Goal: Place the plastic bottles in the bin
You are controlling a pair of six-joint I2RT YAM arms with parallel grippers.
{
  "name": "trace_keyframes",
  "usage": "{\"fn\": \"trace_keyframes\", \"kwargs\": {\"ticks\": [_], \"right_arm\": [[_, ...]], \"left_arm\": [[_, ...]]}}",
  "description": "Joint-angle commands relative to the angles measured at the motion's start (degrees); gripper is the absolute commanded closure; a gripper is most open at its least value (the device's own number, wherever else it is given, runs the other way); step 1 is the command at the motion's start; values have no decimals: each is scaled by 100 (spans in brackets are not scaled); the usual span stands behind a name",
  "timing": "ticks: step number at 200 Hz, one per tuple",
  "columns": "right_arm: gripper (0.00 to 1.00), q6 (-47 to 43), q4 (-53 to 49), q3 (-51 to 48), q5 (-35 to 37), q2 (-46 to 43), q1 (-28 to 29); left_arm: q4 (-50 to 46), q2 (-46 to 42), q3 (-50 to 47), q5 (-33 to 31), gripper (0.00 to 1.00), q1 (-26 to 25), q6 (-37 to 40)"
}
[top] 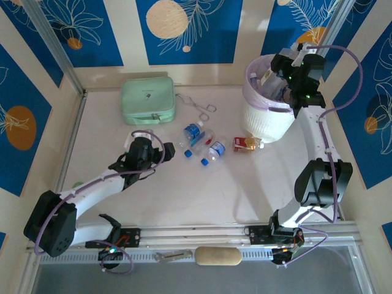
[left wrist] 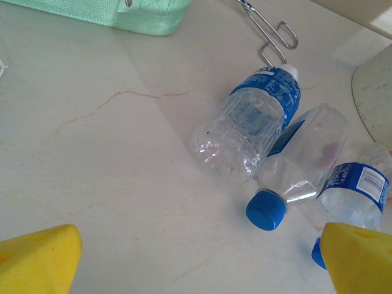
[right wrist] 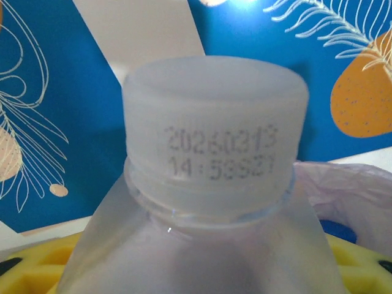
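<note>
The right gripper is positioned over the mouth of the tall round white slatted bin, which has a pale lilac bag liner. Its yellow fingers are clamped on a clear plastic bottle with a white screw cap. The left gripper sits low over the table, jaws fully apart, holding nothing. Three clear blue-labelled plastic bottles lie on their sides, touching one another, between the left gripper and the bin.

Left end effector hangs low, jaws wide; right end effector reaches far, jaws gripping.
</note>
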Motion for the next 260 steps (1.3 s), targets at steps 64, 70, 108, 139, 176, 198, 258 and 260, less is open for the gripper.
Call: {"fn": "trace_keyframes", "kwargs": {"ticks": [64,70,108,139,176,198,258,260], "right_arm": [[34,332,-896,736,-283,443,-28],[30,339,-898,737,-239,420,-37],[9,346,-981,807,-3,276,-146],[1,220,-995,822,208,65,-221],[1,109,-897,685,182,-322,-240],[1,75,-798,458,13,-655,-140],[1,110,-426,-1207,-409,-1801,697],[1,109,-413,-1294,-407,-1840,746]], "left_arm": [[-95,-155,-77,60,1,108,69],[-95,-155,-73,69,1,108,74],[-104,-171,-69,70,1,134,102],[-96,-160,-49,78,1,147,117],[-300,-204,67,-52,1,225,284],[-580,-289,216,-182,1,404,529],[-1230,-358,634,-350,1,1364,1260],[-1233,-354,644,-347,1,1393,1277]]}}
